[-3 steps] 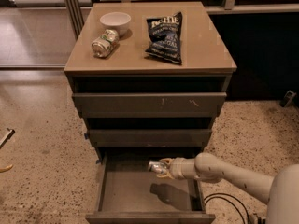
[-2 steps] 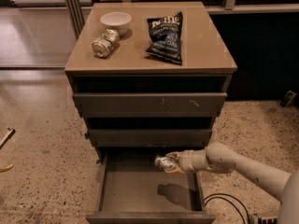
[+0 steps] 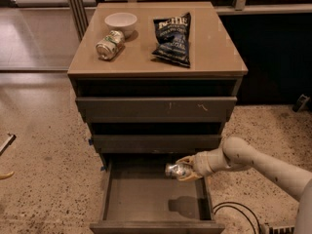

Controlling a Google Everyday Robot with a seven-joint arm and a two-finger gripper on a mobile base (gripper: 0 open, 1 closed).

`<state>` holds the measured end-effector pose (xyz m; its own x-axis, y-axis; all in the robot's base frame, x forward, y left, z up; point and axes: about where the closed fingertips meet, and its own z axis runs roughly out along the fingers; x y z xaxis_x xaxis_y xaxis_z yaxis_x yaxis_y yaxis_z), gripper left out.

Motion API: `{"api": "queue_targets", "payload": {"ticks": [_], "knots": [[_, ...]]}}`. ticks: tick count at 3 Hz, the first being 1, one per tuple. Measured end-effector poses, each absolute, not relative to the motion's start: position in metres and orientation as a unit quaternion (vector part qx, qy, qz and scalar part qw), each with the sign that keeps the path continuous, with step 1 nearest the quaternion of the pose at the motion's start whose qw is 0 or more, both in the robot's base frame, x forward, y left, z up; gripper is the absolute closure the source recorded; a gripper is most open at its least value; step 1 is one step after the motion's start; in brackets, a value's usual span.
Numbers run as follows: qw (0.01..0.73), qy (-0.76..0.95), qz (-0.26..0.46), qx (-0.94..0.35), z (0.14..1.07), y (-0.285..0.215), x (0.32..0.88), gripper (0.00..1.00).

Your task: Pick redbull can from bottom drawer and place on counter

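The bottom drawer point(image 3: 117, 199) is pulled open, with a plain grey inside. My gripper point(image 3: 183, 169) reaches in from the right and is shut on the redbull can point(image 3: 174, 169), a small silver and dark can held on its side above the drawer's right half. The can's shadow lies on the drawer floor below it. The counter point(image 3: 214, 48) is the tan top of the cabinet.
On the counter stand a white bowl point(image 3: 121, 22), a green-and-white can point(image 3: 109, 45) lying on its side, and a dark chip bag point(image 3: 173, 38). Two shallower drawers point(image 3: 156, 108) sit above, slightly open. A black cable point(image 3: 234, 209) lies on the floor at right.
My gripper has lifted the redbull can slightly and drawn it to the right, above the drawer floor.
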<state>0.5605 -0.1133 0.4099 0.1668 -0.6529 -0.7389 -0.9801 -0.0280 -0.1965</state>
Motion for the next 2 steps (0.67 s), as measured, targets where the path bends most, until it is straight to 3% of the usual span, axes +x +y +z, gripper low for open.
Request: {"api": "queue_targets", "payload": {"ticks": [2], "knots": [[0.351,0.592,0.217,-0.692,0.429,-0.122,0.555,1.00]]}}
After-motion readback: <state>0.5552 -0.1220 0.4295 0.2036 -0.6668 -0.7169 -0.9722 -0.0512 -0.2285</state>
